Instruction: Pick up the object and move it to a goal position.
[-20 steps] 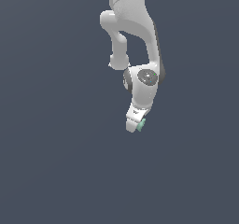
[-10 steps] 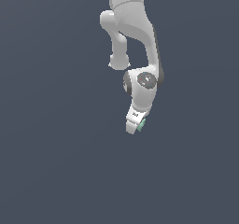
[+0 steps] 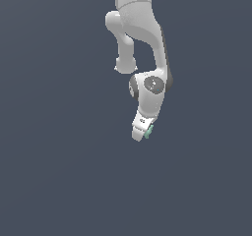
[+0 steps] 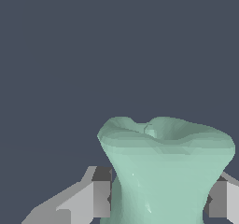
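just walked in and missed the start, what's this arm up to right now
A white Panda arm is holding a small mint-green object in its gripper. The wrist view shows the pinched, waisted lump sitting between the two fingers, one on each side of its narrow middle. In the exterior view only a sliver of green shows at the gripper's tip. The background is plain dark grey, and no goal marker is visible, so how close it is to the goal can't be told.

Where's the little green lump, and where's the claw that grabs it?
green lump (image 4: pixel 168 171), wrist view: on its pinched waist between the fingers.
green lump (image 3: pixel 148 131), exterior view: on the sliver showing beside the claw.
gripper (image 3: pixel 141 132), exterior view: at its fingertip end.
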You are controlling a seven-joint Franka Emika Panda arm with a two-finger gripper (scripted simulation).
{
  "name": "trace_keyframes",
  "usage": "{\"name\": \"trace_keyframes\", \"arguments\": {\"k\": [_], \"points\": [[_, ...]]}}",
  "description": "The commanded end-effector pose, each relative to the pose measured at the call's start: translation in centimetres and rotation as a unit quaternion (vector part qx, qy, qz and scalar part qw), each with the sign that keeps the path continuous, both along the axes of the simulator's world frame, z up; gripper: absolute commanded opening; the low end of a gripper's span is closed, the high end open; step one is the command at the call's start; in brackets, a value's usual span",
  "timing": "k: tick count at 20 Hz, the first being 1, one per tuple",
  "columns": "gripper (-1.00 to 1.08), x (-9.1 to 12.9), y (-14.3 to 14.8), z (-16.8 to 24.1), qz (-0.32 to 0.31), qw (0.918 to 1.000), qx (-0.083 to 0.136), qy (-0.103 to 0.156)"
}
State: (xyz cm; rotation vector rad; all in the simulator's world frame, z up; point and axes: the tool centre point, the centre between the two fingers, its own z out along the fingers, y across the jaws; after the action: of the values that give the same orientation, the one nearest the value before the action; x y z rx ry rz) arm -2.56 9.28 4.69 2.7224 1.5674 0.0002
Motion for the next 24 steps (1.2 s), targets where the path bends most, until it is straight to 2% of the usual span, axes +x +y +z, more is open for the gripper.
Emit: {"name": "trace_keyframes", "arguments": {"k": [1,9,24], "points": [[-1.0,0.2,-0.6,0.1,-0.001,1.0,0.0,0.0],[-1.0,1.6,-5.7,0.6,-0.001,1.0,0.0,0.0],[-1.0,6.7,-22.3,2.3,0.0,1.0,0.0,0.0]]}}
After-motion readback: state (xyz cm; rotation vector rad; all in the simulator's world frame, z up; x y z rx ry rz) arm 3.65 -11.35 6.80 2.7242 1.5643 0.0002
